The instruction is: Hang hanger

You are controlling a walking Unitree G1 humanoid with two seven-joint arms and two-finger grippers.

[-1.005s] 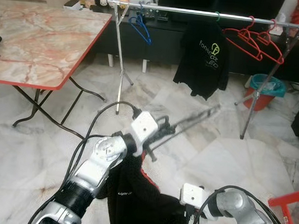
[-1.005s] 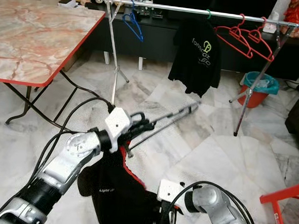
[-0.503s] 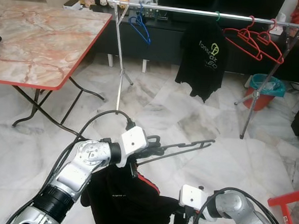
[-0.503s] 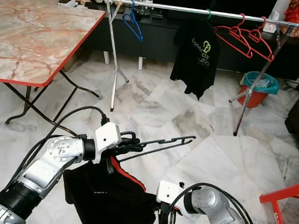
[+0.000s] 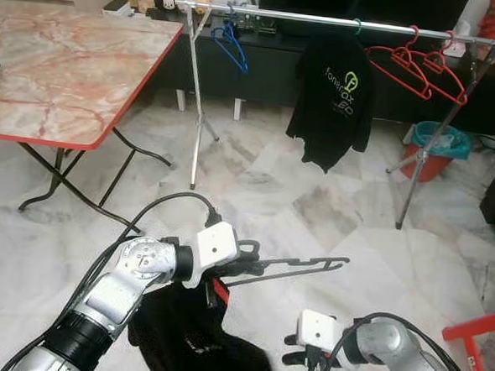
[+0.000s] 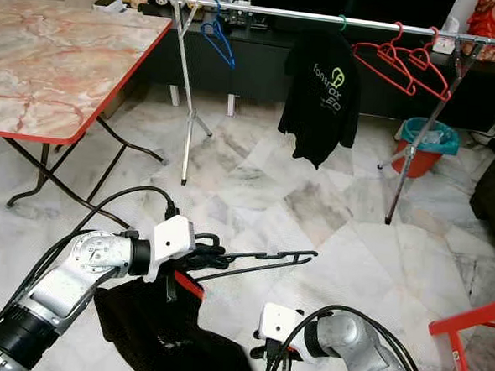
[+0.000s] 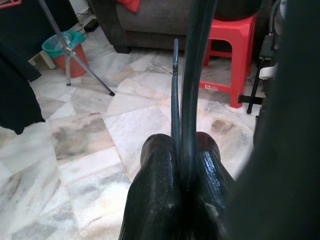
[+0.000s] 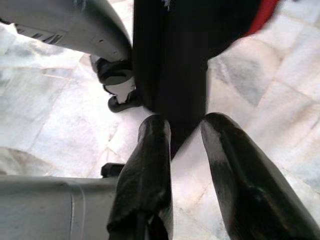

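My left gripper [image 5: 244, 265] is shut on a black wire hanger [image 5: 297, 265] that lies almost level above the floor, its free arm end pointing right. The left wrist view has both fingers [image 7: 157, 170] pinched together on the wire. A black garment [image 5: 183, 345] with red trim hangs from the hanger, down to the floor. Low to the right of the garment, my right gripper [image 5: 302, 360] is open and apart from the cloth; its fingers [image 8: 147, 170] are spread, with the dark garment [image 8: 172, 60] ahead. The clothes rail [image 5: 325, 20] stands at the back.
On the rail hang a blue hanger [image 5: 231, 41], a black printed T-shirt [image 5: 332, 102] and two red hangers [image 5: 418, 70]. A marble-top folding table [image 5: 61, 65] stands on the left. A red bucket [image 5: 439, 151] sits by the rail's right leg. A red stool [image 5: 477, 351] stands at the lower right.
My left gripper has come down and tipped the hanger from slanting upward to almost level. The garment has sunk and drawn left. The right gripper now stands apart from the cloth.
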